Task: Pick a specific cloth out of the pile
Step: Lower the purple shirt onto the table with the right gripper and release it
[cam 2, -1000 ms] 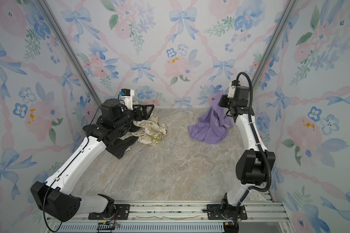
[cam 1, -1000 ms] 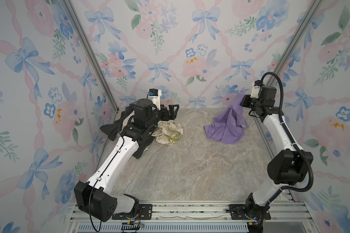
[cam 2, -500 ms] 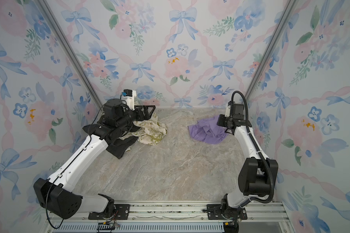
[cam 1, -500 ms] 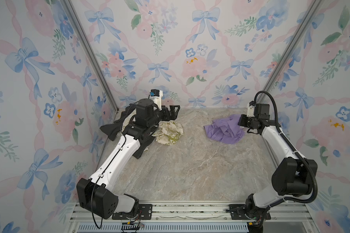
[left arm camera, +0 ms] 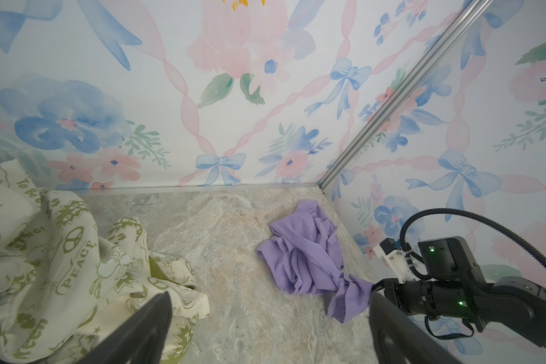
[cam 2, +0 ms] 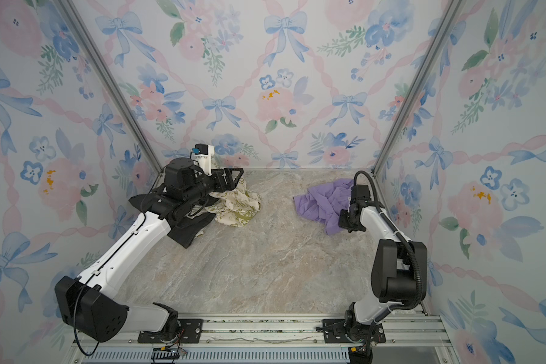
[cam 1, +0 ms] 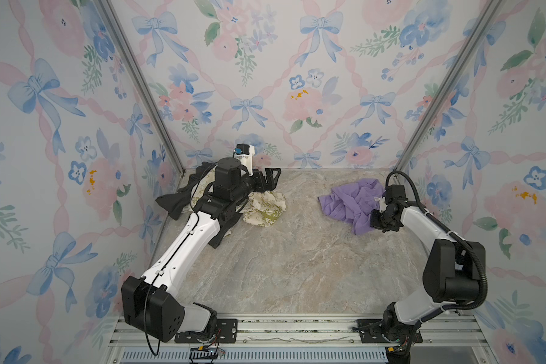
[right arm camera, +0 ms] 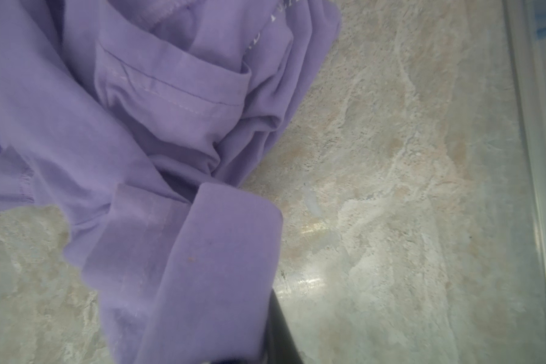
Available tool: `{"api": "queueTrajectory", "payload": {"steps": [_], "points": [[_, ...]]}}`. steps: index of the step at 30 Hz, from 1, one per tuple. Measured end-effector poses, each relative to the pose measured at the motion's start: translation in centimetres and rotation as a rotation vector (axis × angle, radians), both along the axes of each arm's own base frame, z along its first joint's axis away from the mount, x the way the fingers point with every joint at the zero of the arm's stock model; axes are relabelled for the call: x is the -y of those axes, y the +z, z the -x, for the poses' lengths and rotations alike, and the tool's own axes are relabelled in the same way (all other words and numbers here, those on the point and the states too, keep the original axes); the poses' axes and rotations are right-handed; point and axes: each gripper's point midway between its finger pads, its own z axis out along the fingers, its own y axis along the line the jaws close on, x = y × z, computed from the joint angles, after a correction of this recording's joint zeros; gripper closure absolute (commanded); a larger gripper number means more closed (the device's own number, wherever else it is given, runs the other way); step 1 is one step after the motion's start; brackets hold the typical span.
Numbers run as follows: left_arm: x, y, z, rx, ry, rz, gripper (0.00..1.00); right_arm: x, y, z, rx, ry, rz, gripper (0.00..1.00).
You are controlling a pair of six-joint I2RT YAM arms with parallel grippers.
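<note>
The cloth (cam 1: 350, 201) (cam 2: 323, 201), plain lilac-purple, lies crumpled on the marble table at the back right. My right gripper (cam 1: 372, 220) (cam 2: 341, 220) is low at its near corner. In the right wrist view a fold of the cloth (right arm camera: 139, 126) runs down into the right gripper (right arm camera: 249, 353), which is shut on it; one dark finger (right arm camera: 281, 331) shows beside the fabric. The pile sits at the back left: a cream printed cloth (cam 1: 265, 208) (left arm camera: 60, 252) and a dark cloth (cam 1: 174, 201) (cam 2: 189, 233). My left gripper (cam 1: 271, 178) (left arm camera: 270, 297) hangs open above the cream cloth, holding nothing.
Flowered walls close in the table on three sides, with metal corner posts (cam 1: 423, 132) at the back. The right wall (right arm camera: 542, 157) runs close beside the right gripper. A metal rail (cam 1: 265, 327) carries both arm bases along the front edge.
The right gripper has come down and toward the front with the purple cloth, which hung raised near the back wall and now lies on the table. The left arm has barely moved.
</note>
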Motion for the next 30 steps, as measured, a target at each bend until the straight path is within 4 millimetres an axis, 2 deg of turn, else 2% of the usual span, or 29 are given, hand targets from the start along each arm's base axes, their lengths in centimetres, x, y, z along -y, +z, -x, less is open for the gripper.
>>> {"api": "queueTrajectory", "payload": {"steps": [4, 7, 11, 15, 18, 25, 30], "points": [[0.0, -0.1, 0.0, 0.003, 0.000, 0.002, 0.02, 0.1, -2.7, 1.1, -0.105, -0.010, 0.003, 0.81], [-0.1, -0.5, 0.2, -0.001, 0.001, 0.000, 0.02, 0.2, -4.1, 2.0, -0.169, -0.022, 0.005, 0.68], [-0.6, -0.6, 0.6, 0.001, 0.010, -0.001, 0.02, 0.3, -4.5, 2.7, -0.204, -0.036, 0.005, 0.50], [-1.4, -0.4, 0.7, 0.011, 0.031, 0.000, 0.02, 0.6, -4.4, 3.1, -0.214, -0.055, 0.020, 0.41], [-1.9, -0.3, 0.7, 0.014, 0.047, -0.001, 0.02, 1.2, -2.8, 3.2, -0.164, -0.084, 0.053, 0.33], [-2.8, -0.6, 0.7, 0.013, 0.074, -0.005, 0.02, 2.9, 5.5, 3.1, 0.104, -0.152, 0.140, 0.25], [-3.2, -0.6, 0.5, 0.013, 0.086, -0.006, 0.02, 3.4, 9.4, 3.0, 0.241, -0.182, 0.160, 0.21]]}}
